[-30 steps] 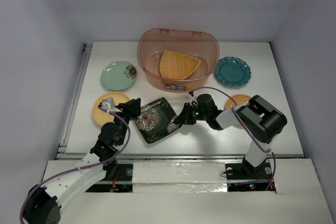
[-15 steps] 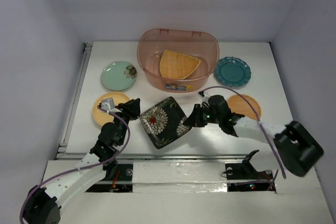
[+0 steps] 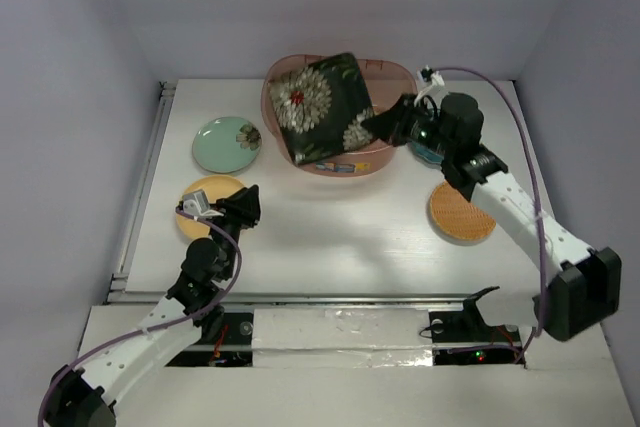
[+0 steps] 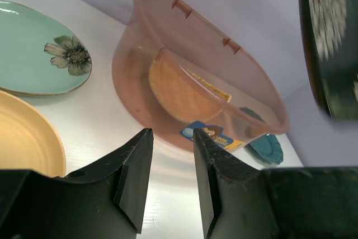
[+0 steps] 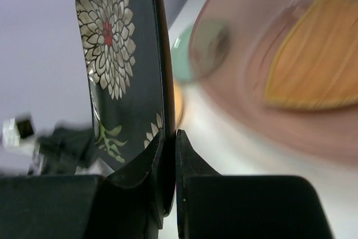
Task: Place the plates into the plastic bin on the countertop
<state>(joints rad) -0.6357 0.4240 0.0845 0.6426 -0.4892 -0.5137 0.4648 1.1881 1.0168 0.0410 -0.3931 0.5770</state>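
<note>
My right gripper (image 3: 388, 128) (image 5: 169, 135) is shut on the edge of the black square floral plate (image 3: 320, 107) (image 5: 117, 60) and holds it tilted in the air over the plastic bin (image 3: 386, 69) (image 4: 168, 9). The woven triangular plate (image 4: 179, 90) (image 5: 313, 60) lies inside the bin. It is hidden under the black plate in the top view. My left gripper (image 3: 245, 209) (image 4: 171, 135) is open and empty, raised well above the countertop (image 3: 340, 227) beside the yellow plate (image 3: 203, 197) (image 4: 22, 138). The mint green floral plate (image 3: 227, 143) (image 4: 39, 48) lies left of the bin.
The woven round plate (image 3: 463, 213) lies at the right, under my right forearm. The teal scalloped plate (image 4: 267, 148) is right of the bin, almost wholly hidden by my right arm in the top view. A metal rail (image 3: 140, 207) runs along the left edge.
My right gripper has lifted the black plate from the front of the countertop up and back over the bin. My left gripper has stayed raised near the yellow plate.
</note>
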